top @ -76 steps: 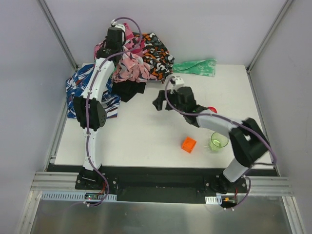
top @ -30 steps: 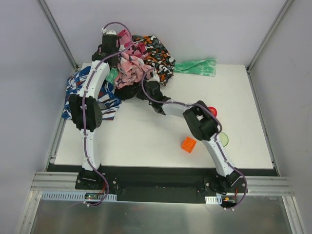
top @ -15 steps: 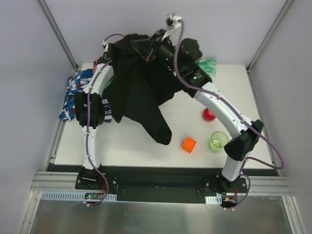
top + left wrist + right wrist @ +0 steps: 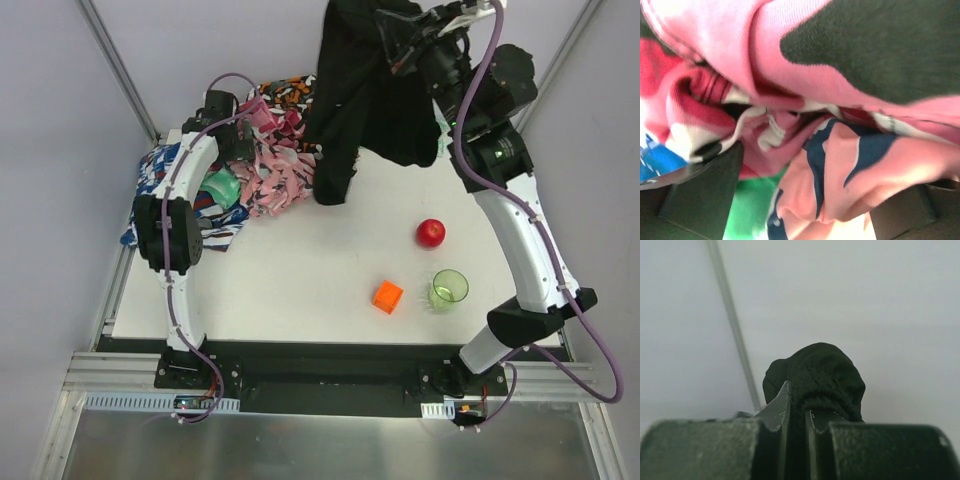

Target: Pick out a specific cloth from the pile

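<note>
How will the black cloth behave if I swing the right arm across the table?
Probably very floppy: the black cloth hangs in long loose folds from the right gripper. It will likely sway and trail behind a quick move, perhaps brushing the pile beside its lower end. It could slip, since only a small bunch shows pinched between the fingers.

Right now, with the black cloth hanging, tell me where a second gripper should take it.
Probably the narrow tail at the bottom of the black cloth, coming from the near, open-table side: it dangles free from the right gripper, while the pile crowds its left.
</note>
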